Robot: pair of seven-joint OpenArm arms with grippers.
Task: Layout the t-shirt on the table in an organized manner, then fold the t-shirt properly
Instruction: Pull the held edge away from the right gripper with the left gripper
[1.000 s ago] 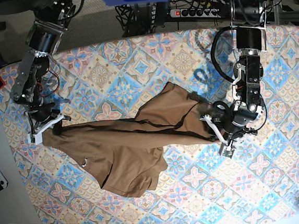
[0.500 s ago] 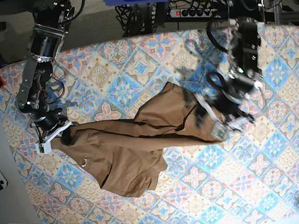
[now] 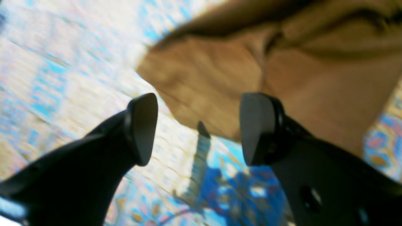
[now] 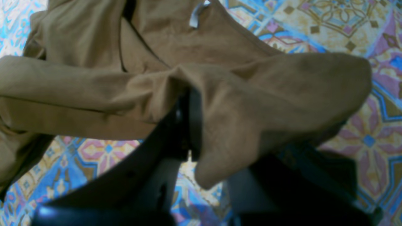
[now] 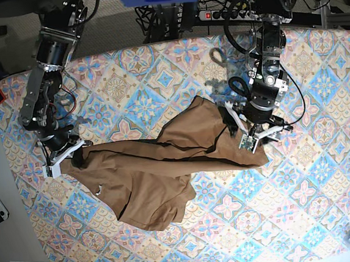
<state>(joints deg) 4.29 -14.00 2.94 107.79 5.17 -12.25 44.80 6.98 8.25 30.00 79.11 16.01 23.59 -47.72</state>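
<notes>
One end of the t-shirt (image 5: 166, 168) is pinched in the clenched right gripper (image 4: 188, 125); the left gripper (image 3: 198, 128) hangs released above the other end. Spreading is unfinished (cloth bunched mid-table (image 5: 326, 173)), so a fresh left-hand grasp seems needed.

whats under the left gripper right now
The left gripper, jaws apart and empty, hangs over the brown t-shirt's edge and the patterned table beside it. What lies beneath that fabric is covered.
</notes>
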